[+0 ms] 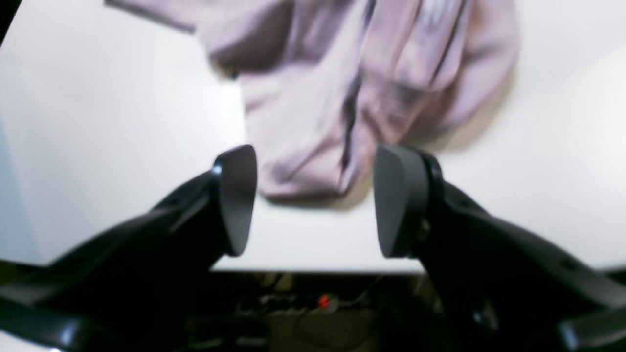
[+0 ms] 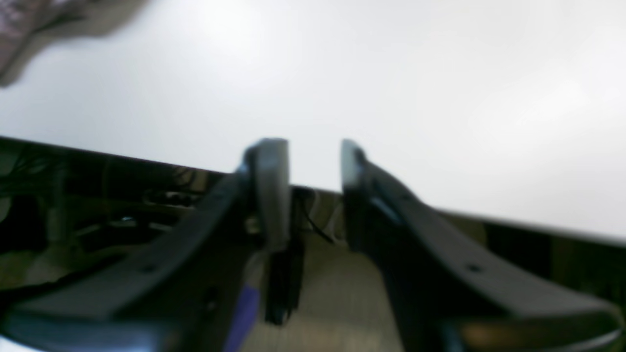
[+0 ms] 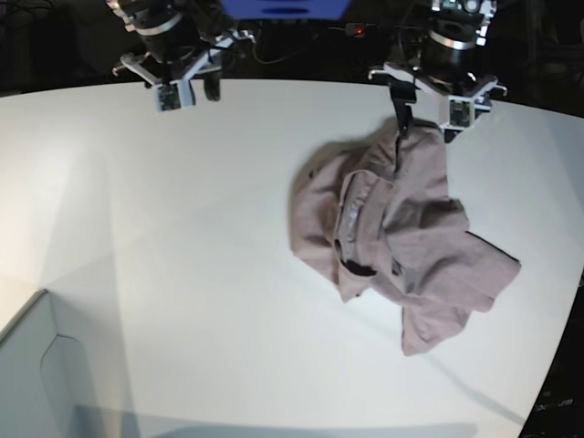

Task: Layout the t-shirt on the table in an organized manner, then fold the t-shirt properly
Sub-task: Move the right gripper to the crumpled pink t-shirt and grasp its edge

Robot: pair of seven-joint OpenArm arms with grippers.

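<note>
T-shirt point(image 3: 401, 246) crumpled right of frame, directly under my left gripper point(image 1: 313, 200), jaws apart; right gripper point(image 2: 313, 190) also parted, far off.

The place looks like a robotics lab or test room rather than a home. A wide, plain white table point(image 3: 182, 274) with a curved edge fills the base view, and two black robot arms are mounted along its far side, one point(image 3: 169, 46) on the left and one point(image 3: 447, 55) on the right. Behind them the room is dark, with loose cables point(image 1: 293, 303) and a small red light point(image 1: 323, 300) showing below the table edge. A pale box-like corner piece point(image 3: 36, 374) sits at the near left.
</note>
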